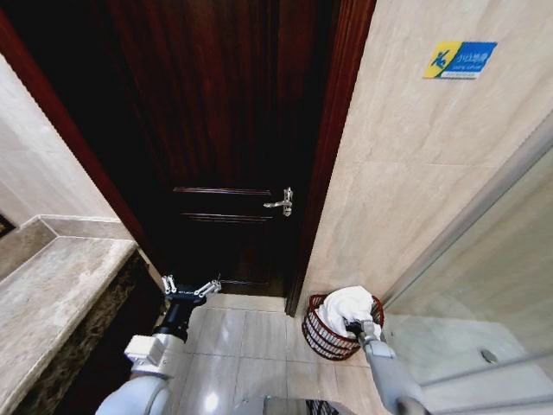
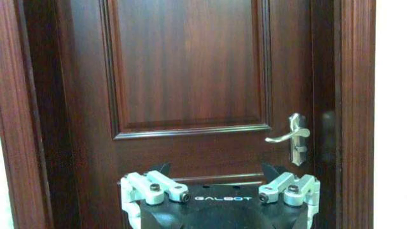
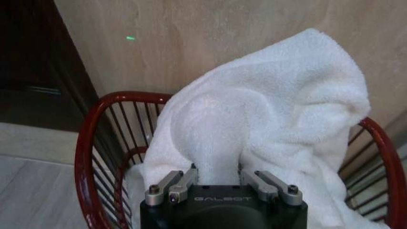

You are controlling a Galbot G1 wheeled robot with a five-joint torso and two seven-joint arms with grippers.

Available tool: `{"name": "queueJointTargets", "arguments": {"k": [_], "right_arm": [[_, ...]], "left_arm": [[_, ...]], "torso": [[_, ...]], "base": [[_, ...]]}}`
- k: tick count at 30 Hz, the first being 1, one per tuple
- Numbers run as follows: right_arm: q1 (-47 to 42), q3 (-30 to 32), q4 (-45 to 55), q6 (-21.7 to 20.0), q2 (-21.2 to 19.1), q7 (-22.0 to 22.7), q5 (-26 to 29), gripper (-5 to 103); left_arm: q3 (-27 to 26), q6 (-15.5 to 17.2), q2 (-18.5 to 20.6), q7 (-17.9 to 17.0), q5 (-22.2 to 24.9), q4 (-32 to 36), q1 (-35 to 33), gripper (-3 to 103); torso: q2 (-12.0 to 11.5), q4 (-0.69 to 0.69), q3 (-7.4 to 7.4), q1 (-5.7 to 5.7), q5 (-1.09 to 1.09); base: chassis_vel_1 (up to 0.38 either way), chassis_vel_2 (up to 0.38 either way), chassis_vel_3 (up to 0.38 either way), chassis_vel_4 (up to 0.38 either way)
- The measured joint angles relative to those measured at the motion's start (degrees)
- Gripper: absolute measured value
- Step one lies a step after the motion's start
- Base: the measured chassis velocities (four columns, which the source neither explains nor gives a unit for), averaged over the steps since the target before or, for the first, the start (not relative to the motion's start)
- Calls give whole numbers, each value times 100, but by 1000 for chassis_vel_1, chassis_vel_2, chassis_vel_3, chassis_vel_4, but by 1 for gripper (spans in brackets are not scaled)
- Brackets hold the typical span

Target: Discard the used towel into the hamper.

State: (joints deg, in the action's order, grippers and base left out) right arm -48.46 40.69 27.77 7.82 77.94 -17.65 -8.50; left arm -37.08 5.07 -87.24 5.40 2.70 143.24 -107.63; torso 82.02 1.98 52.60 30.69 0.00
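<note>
One gripper is at work: the right gripper has its jaws closed on a fold of the white towel, which is heaped in the hamper on the floor by the wall. The towel looks soft, light and limp, so any bunched fold is a good hold. Farther off, the left gripper hangs with jaws wide before the door.

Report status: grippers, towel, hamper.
Right gripper shut on towel, over the hamper. Towel bunched up, lower part inside the rim. Left gripper open, idle near the door. Nothing in the way.
</note>
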Motion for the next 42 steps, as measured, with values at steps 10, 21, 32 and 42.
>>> {"name": "queueJointTargets", "arguments": {"k": [10,21,32,42], "right_arm": [[-112,24,77,-201,82,-64,-234,21],[-528,109,-39,-320,51,-88,5,21],[-179,84,-655,-312,11,-345,39,20],[164,66,-1135,-470,3,-652,-125,20]], "left_arm": [[0,0,0,0,0,0,1,93],[1,0,0,0,0,0,-1,93],[0,0,0,0,0,0,0,93],[0,0,0,1,0,0,1,93]], "torso": [[-3,-3,2,6,-3],[0,4,-2,-3,1],[-1,0,0,3,0],[-1,0,0,2,-2]], "base": [[-170,156,152,-158],[-37,38,55,-54],[9,-10,-2,9],[0,0,0,0]]}}
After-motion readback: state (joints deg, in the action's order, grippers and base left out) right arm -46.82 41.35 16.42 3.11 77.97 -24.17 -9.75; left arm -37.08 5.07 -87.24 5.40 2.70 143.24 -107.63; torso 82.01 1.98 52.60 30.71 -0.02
